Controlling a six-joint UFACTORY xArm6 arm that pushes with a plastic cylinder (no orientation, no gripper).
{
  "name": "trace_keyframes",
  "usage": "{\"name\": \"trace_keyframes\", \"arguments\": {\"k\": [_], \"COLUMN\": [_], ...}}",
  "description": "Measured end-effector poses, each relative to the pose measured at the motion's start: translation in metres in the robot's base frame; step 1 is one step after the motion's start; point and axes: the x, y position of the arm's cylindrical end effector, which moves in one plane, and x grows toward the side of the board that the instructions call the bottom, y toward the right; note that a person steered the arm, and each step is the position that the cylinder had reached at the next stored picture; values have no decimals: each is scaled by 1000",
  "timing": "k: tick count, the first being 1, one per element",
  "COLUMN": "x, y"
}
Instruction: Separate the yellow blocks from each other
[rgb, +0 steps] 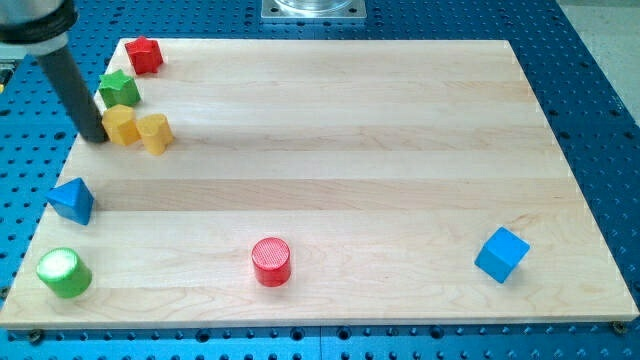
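Two yellow blocks sit side by side near the view's upper left: a yellow hexagon-like block and a yellow block of heart-like shape to its right, touching or nearly touching. My tip is just left of the hexagon-like block, at its side. The dark rod rises from the tip toward the view's top left.
A green star sits just above the yellow blocks and a red block above that. A blue triangular block and a green cylinder lie at the left, a red cylinder at bottom middle, a blue cube at bottom right.
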Motion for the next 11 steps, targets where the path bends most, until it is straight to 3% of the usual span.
{"name": "trace_keyframes", "arguments": {"k": [2, 3, 4, 5, 6, 8, 9, 10, 11], "x": [33, 49, 85, 49, 77, -32, -63, -93, -77], "y": [123, 82, 135, 205, 156, 75, 72, 70, 59]}}
